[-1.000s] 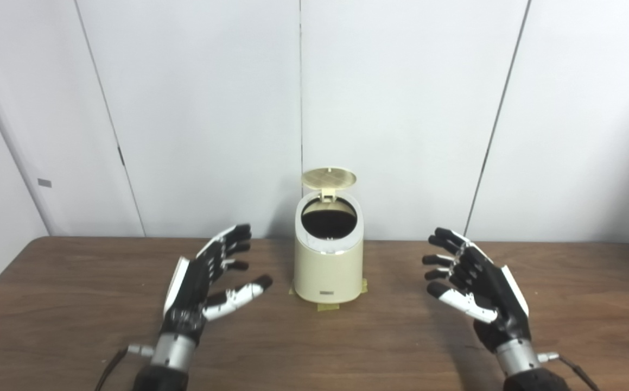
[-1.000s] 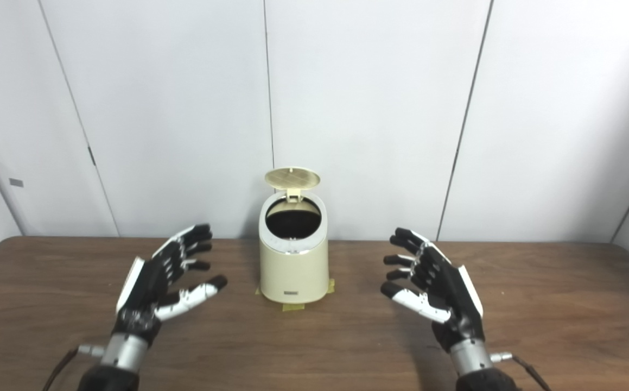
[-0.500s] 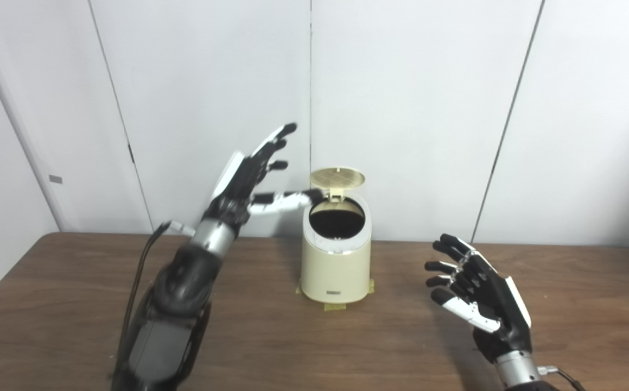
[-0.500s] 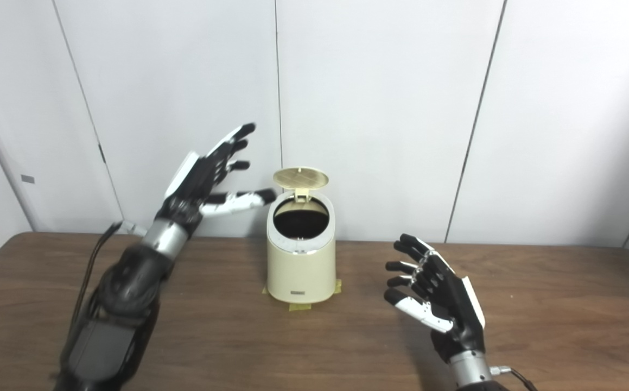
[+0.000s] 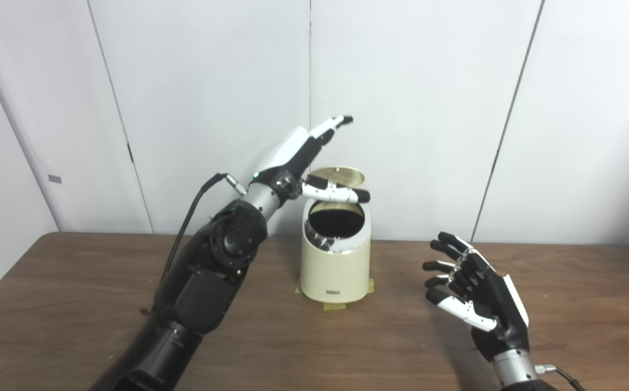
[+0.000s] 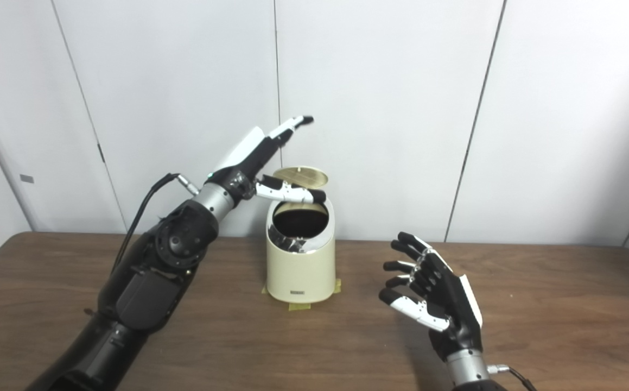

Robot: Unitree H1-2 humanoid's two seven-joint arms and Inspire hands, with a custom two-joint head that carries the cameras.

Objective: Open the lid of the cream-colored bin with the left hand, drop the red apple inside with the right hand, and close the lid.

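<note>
Reaching farther across since the earlier frames, the left hand point(image 5: 299, 157) is now hanging over the cream-colored bin point(image 5: 335, 271), where before it was at the bin's nine o'clock side. Its arm is crossing the wooden table point(image 5: 64, 304) from seven o'clock, with a black cable point(image 5: 186, 217) trailing off the wrist. The fingers point(image 5: 329, 125) are stretching straight out toward one o'clock above the raised lid point(image 5: 342, 175), close together and holding nothing, while the thumb point(image 5: 336, 193) is lying across the front of the lid, just over the dark opening; whether it is touching the lid cannot be told. The lid is standing open at the bin's twelve o'clock edge. Yellow tape point(image 5: 334, 307) is showing under the bin's base. White wall panels point(image 5: 428, 108) are standing behind. At the bin's four o'clock, well apart from it, the right hand point(image 5: 480, 296) is hovering over the table, palm turned toward the bin, fingers apart and empty. No red apple is showing in either view.
</note>
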